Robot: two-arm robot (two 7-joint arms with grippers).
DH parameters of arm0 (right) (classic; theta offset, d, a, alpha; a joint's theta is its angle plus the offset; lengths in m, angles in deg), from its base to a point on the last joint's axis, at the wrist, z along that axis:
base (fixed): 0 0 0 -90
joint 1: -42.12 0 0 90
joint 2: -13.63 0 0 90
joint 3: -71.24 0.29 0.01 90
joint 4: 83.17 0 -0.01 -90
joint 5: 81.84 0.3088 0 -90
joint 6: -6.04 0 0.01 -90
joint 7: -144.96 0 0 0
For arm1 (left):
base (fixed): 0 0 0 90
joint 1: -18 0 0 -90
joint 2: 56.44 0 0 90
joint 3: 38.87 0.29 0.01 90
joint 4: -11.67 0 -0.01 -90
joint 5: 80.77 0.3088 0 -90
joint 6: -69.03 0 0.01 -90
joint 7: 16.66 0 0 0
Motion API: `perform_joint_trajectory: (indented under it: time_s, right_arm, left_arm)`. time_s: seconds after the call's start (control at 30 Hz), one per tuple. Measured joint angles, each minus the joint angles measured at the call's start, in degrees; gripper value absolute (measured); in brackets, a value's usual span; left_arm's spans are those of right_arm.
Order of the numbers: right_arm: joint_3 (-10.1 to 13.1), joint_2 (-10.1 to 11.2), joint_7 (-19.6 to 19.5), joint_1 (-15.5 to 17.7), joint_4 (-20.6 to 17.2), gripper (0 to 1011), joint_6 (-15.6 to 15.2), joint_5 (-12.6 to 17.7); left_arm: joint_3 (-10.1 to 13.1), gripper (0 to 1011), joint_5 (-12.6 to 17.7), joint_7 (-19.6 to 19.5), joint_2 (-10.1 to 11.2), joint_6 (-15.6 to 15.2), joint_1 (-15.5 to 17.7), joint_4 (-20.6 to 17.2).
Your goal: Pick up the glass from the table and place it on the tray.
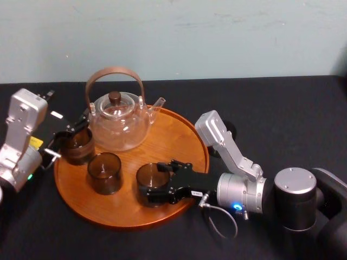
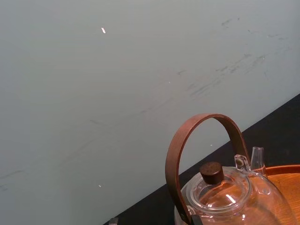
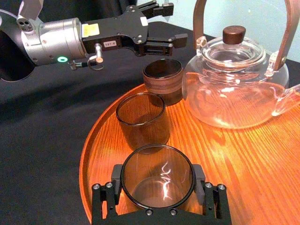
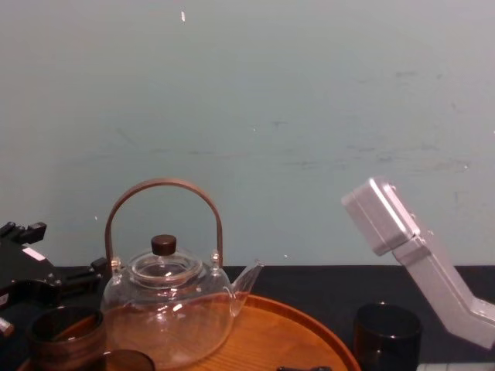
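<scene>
Right jaws pinch smoky cylindrical glass on round wooden tray.

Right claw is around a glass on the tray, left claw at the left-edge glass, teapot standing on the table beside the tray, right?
No: the teapot stands on the tray, at its back, as the head view shows. Right claw around its glass and left claw at the left-edge glass are correct.

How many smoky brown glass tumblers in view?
4. Three on round orange-brown wooden tray: left tumbler, middle tumbler, third tumbler in right hand. Fourth tumbler on matte black table, beside tray.
</scene>
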Motion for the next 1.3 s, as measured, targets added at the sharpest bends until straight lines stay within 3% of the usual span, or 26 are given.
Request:
perform_joint_trajectory:
  time_s: [0.2, 0.37, 0.67, 1.3]
  right_arm:
    - [0.01, 0.01, 0.00, 0.00, 0.00, 906, -0.02, -0.02]
    - [-0.01, 0.06, 0.00, 0.03, 0.03, 999, -0.23, -0.12]
    - [0.23, 0.24, 0.15, 0.08, -0.23, 1002, 0.20, -0.03]
    - [1.80, 3.00, -0.26, 1.86, -6.10, 1002, 2.23, 0.21]
  left_arm:
    - [0.00, 1001, 0.00, 0.00, 0.00, 0.00, 0.00, 0.00]
    - [0.00, 1001, 0.00, 0.00, 0.00, 0.00, 0.00, 0.00]
    - [0.00, 1001, 0.00, 0.00, 0.00, 0.00, 0.00, 0.00]
    - [0.00, 1001, 0.00, 0.00, 0.00, 0.00, 0.00, 0.00]
